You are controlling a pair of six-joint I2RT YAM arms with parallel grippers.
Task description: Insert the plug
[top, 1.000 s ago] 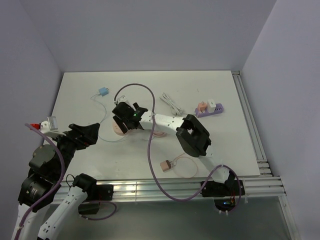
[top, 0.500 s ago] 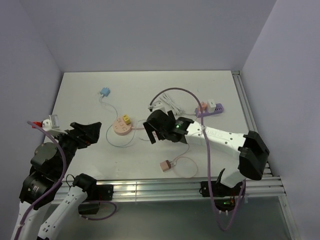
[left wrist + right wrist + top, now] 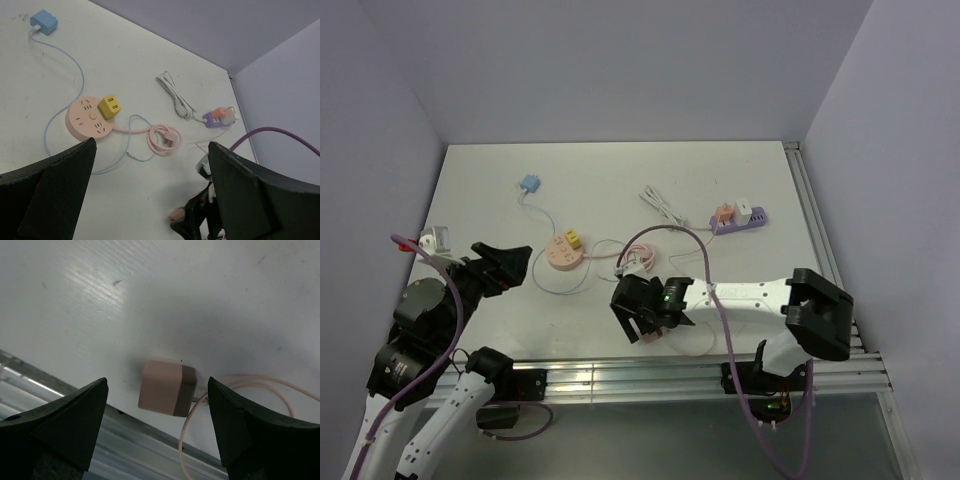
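Note:
A dusty-pink cube plug (image 3: 167,388) with a thin pink cord lies on the white table near its front edge. It also shows in the top view (image 3: 645,336), partly hidden under my right gripper (image 3: 640,322). My right gripper (image 3: 156,385) is open and hovers just above the plug, one finger on each side, not touching it. A round pink socket strip (image 3: 563,254) with a yellow plug (image 3: 572,239) in it sits left of centre. My left gripper (image 3: 510,262) is open and empty, raised at the left.
A blue plug (image 3: 528,184) with a light cord lies at the back left. A purple strip (image 3: 738,218) with pink and white plugs and a white cable (image 3: 663,206) lie at the back right. A coiled pink cord (image 3: 635,262) lies mid-table. Metal rails (image 3: 700,375) run along the front edge.
My right arm has swung from the round pink strip across the middle of the table to the front edge, and now hangs over the pink cube plug. The left arm has barely moved.

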